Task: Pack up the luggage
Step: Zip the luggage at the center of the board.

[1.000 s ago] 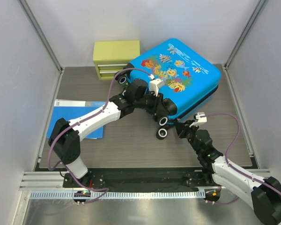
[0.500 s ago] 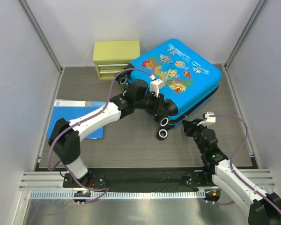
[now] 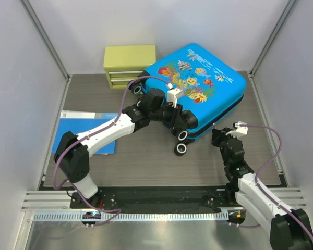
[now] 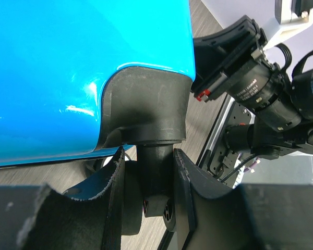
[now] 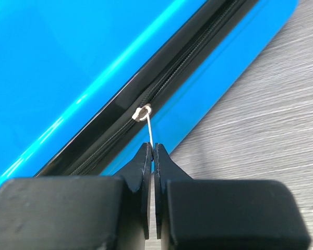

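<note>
At the luggage (image 3: 198, 78) — left gripper (image 4: 147, 156) clamps wheel stem (image 4: 157, 192); right gripper (image 5: 153, 148) pinches zipper pull (image 5: 143, 112)

This is a robot lab test cell. Plain white walls (image 3: 21, 78) on bare aluminium posts (image 3: 44, 39) box in a small wood-grain counter (image 3: 146, 161). A cabled left arm (image 3: 107, 130) and right arm (image 3: 261, 190) are bolted to a metal rail (image 3: 146, 215) at its near edge. The goods look like staged props: luggage (image 3: 208, 78), a drawer box (image 3: 128, 65) and a folder (image 3: 75, 122).
</note>
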Controlling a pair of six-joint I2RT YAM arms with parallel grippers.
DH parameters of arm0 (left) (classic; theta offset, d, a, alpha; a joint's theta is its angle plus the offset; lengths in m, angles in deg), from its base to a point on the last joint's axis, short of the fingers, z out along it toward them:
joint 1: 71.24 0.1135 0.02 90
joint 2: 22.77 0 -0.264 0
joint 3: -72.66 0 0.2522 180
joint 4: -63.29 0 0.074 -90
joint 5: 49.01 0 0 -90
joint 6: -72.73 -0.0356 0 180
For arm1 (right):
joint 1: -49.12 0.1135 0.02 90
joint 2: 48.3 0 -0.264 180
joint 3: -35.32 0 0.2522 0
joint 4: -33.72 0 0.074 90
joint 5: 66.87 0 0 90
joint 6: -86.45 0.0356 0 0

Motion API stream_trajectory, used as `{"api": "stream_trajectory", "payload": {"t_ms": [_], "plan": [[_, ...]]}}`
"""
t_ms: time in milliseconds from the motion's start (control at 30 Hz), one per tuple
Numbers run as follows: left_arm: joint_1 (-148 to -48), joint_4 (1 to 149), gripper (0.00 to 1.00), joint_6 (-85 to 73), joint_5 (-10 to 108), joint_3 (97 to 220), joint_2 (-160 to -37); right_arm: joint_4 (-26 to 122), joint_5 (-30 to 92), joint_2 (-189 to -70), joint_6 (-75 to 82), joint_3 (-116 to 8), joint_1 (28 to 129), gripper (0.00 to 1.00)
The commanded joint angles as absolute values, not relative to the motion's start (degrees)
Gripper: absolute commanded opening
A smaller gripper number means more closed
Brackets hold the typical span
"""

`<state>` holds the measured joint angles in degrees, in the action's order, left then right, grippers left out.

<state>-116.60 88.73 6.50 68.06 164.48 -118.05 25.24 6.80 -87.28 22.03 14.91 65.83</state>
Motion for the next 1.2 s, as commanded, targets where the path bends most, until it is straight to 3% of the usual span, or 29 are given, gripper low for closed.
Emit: {"api": "stream_trajectory", "payload": {"t_ms": [0,400,700,1167], "plan": [[-116.41,87.77,0.00,6.46,72.37,165.35,-113.47,21.64,3.71,-89.08,20.53,12.69,62.66,0.01],[-116.50,87.68,0.00,6.54,72.54,165.43,-113.38,19.97,9.94,-95.93,18.25,8.13,50.63,0.01],[-116.50,87.59,0.00,6.81,72.63,165.34,-113.91,14.62,18.64,-108.58,19.13,2.14,38.24,0.01],[-116.41,87.86,0.00,6.19,71.40,165.35,-113.38,9.51,24.54,-125.99,17.90,-10.15,30.06,0.01]]}}
